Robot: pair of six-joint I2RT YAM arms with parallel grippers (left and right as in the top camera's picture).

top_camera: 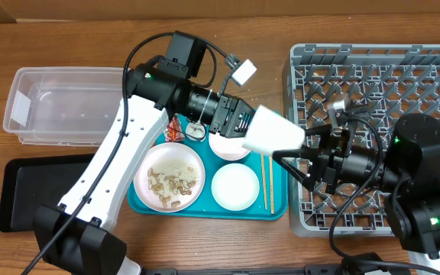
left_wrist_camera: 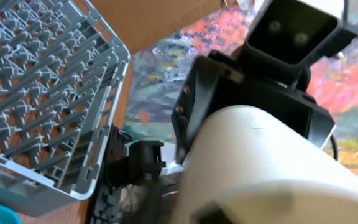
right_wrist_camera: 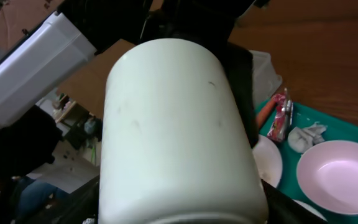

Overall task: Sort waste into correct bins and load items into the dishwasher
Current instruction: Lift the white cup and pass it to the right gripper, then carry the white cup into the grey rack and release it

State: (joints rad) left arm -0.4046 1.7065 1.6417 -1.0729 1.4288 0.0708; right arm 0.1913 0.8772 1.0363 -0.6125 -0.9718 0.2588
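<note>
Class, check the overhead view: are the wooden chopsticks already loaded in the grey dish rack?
No, the chopsticks lie on the teal tray, right of the bowl, outside the dish rack.

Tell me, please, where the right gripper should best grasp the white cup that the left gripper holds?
The white cup lies sideways with the left gripper on one end, so probably grip its free end, coming from the dish rack side, where the open right gripper faces it.
</note>
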